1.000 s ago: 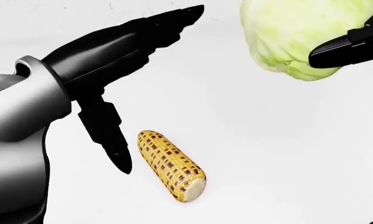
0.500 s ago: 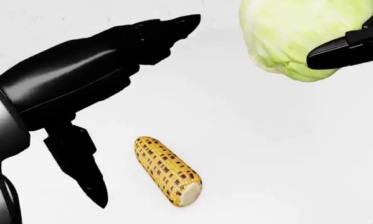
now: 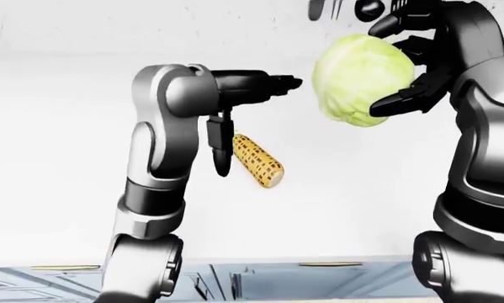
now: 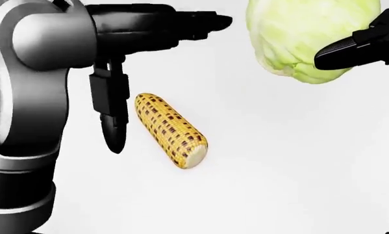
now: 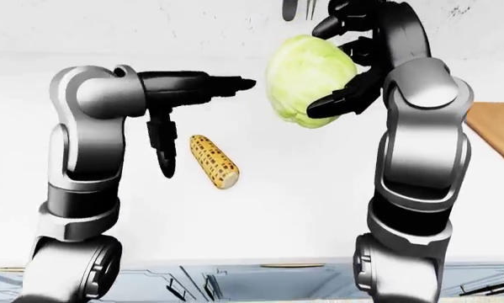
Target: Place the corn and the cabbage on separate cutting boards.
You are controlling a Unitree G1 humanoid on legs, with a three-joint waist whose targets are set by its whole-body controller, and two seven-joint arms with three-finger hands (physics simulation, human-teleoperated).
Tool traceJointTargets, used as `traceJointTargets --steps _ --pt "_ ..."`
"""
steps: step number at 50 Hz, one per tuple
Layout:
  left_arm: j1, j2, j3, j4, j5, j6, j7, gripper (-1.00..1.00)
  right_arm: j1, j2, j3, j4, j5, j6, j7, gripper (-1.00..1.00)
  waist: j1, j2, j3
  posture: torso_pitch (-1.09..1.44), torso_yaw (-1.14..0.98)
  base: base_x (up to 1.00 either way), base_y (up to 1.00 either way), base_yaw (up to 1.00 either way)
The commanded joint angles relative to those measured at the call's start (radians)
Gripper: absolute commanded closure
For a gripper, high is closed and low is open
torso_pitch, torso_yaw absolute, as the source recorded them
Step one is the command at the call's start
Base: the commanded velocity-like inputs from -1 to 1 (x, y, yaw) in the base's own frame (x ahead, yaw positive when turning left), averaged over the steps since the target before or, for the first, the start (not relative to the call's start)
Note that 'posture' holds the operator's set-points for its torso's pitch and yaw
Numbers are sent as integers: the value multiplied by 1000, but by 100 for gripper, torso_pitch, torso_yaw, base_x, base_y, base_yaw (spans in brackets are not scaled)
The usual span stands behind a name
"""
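Change: the black three-finger left hand has risen since the earlier head view; it now points right.
Left hand: fingers spread wide, holding nothing.
Corn: the yellow, brown-flecked cob of corn lies on the white worktop, at 5 o'clock from the left hand.
Cabbage: the pale green round cabbage is clasped aloft in the right hand.

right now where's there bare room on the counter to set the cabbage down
The white counter is bare below the cabbage, between the corn and the wooden board at the right edge of the right-eye view. It is crowded on the left, where the left hand hangs beside the corn. The right hand holds the cabbage.
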Motion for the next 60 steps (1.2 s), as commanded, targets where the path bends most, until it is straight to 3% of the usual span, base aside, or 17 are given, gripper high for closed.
traceJointTargets --steps 1,10,21,24,25,28,30,32,42,44,47,60 --pt "-12 -10 5 -12 25 -40 17 -100 -34 -14 -13 -23 -3 -28 -14 100 1 -4 -28 0 0 0 0 0" --pt "89 -59 -21 9 91 -132 -28 -100 -25 -20 -19 -15 14 -41 -26 100 -3 0 -39 0 0 0 0 0" --pt "144 -80 -11 13 120 -174 -34 -100 -25 -19 -14 -13 22 -43 -35 100 0 11 -50 0 0 0 0 0" --pt "159 -83 -14 2 123 -175 -45 -83 -29 -20 -14 -12 22 -41 -35 100 -1 12 -50 0 0 0 0 0" --pt "167 -84 -14 -4 123 -176 -47 -69 -30 -21 -15 -12 22 -40 -34 100 -1 12 -50 0 0 0 0 0" --pt "180 -89 -17 -10 125 -178 -49 -58 -30 -22 -17 -8 24 -42 -36 100 -2 13 -50 0 0 0 0 0" --pt "176 -93 -17 -8 126 -176 -55 -32 -31 -21 -16 -7 25 -43 -37 100 -3 13 -50 0 0 0 0 0" --pt "178 -93 -18 -7 126 -179 -55 -18 -32 -23 -17 -5 26 -43 -37 100 -3 11 -49 0 0 0 0 0" --pt "241 -109 -29 -55 132 -184 -76 19 -34 -33 -21 -10 33 -36 -37 100 -5 10 -50 0 0 0 0 0" --pt "253 -112 -32 -65 135 -186 -79 44 -34 -34 -21 -10 34 -35 -37 100 -4 11 -52 0 0 0 0 0" --pt "250 -113 -29 -64 133 -186 -79 100 -36 -35 -20 -12 34 -31 -36 100 -4 12 -55 0 0 0 0 0" --pt "129 -91 18 -207 68 -37 -156 100 -38 -45 -23 -35 38 -11 -24 100 -2 12 -40 0 0 0 0 0"
